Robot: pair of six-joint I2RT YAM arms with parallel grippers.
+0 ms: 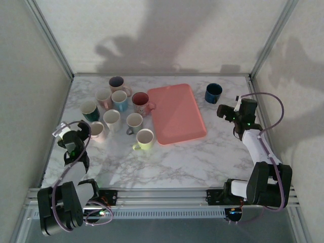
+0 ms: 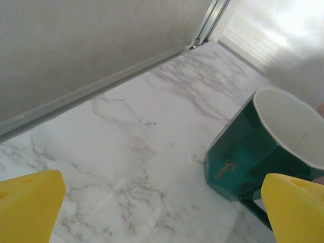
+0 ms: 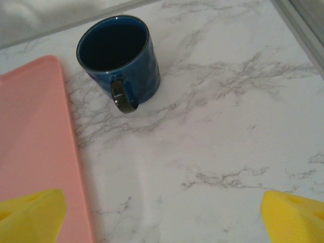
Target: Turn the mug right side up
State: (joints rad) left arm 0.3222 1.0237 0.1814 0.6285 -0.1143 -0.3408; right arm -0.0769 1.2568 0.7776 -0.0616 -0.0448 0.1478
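As the top view shows, a blue mug (image 1: 213,92) stands upright and empty near the desk's (image 1: 202,157) far right corner, beside a pink tray (image 1: 177,114). In the left wrist view, the left gripper (image 2: 162,212) is spread, near an upright, empty green mug (image 2: 243,152). In the right wrist view, the right gripper (image 3: 162,212) is spread too, apart from the blue mug.

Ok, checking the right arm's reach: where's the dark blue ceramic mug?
Top view: the dark blue mug stands far right, just right of the pink plastic tray, beyond the right gripper.
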